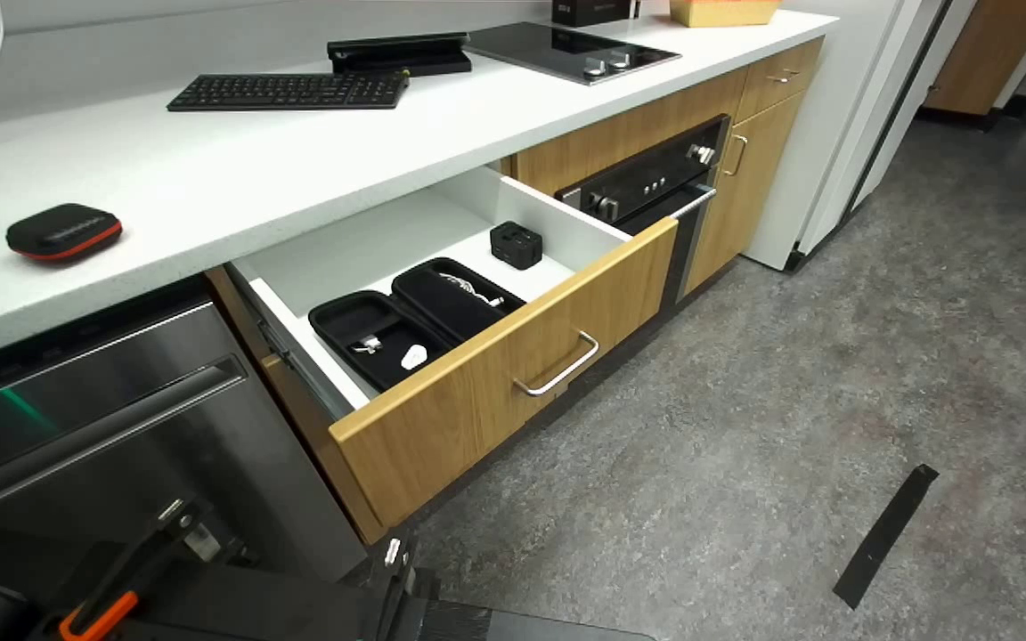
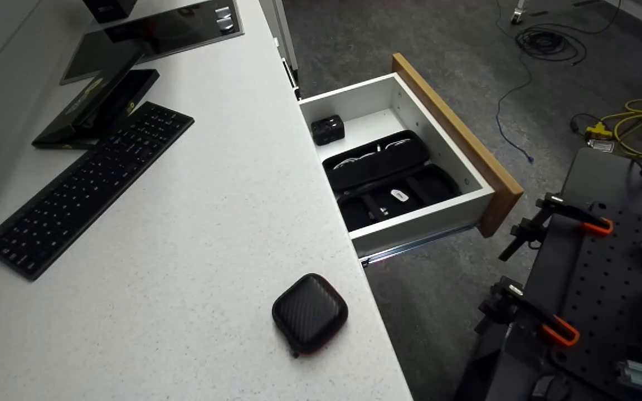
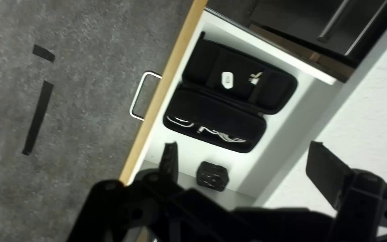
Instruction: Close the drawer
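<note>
The drawer (image 1: 513,356) stands pulled out from under the counter, with a light-wood front, a silver bar handle (image 1: 557,365) and white inner walls. It shows in both exterior views (image 2: 455,128) and in the wrist view (image 3: 166,87). Inside lie an open black case (image 3: 230,90) with small white items and cables, and a black cube-like block (image 3: 212,176). My gripper (image 3: 243,151) shows only in the wrist view. Its fingers are wide apart with nothing between them. It appears above the drawer, the left finger near the drawer front and the right over the counter.
The white counter (image 2: 226,184) carries a keyboard (image 1: 290,92), a black-red pouch (image 1: 65,233), a black stand-like box (image 1: 400,55) and a cooktop (image 1: 566,49). A steel appliance (image 1: 121,427) and an oven-like unit (image 1: 655,178) flank the drawer. A black table with clamps (image 2: 599,267) faces it.
</note>
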`<state>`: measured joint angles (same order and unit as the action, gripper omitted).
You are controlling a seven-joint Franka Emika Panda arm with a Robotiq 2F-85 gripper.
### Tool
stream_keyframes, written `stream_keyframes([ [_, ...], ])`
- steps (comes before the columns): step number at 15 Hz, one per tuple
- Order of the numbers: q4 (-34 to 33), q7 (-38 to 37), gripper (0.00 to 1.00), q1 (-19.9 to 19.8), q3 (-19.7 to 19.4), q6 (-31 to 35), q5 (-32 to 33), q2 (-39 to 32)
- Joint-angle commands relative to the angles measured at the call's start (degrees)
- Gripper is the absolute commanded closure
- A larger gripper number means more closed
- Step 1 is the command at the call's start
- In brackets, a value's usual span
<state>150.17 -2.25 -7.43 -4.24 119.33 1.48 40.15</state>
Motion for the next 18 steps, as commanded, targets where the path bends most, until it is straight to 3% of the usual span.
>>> stream_keyframes([
  [1, -0.08, -2.30, 0.00, -6.18, -2.85, 8.36, 4.64, -12.11],
  [7, -3.15, -2.40, 0.00, -10.70, -8.05, 19.66, 4.51, -27.83],
  [9, -4.15, -0.20, 0.00, -9.71, -9.38, 16.67, 1.56, -27.99],
  [10, -1.92, -0.68, 0.00, -9.96, -8.99, 18.67, 3.43, -26.88],
  [15, -3.35, -0.64, 0.00, -9.80, -9.29, 18.38, 2.77, -28.19],
  [18, -2.91, -5.51, 0.00, -10.65, -8.20, 26.48, 6.72, -31.81],
])
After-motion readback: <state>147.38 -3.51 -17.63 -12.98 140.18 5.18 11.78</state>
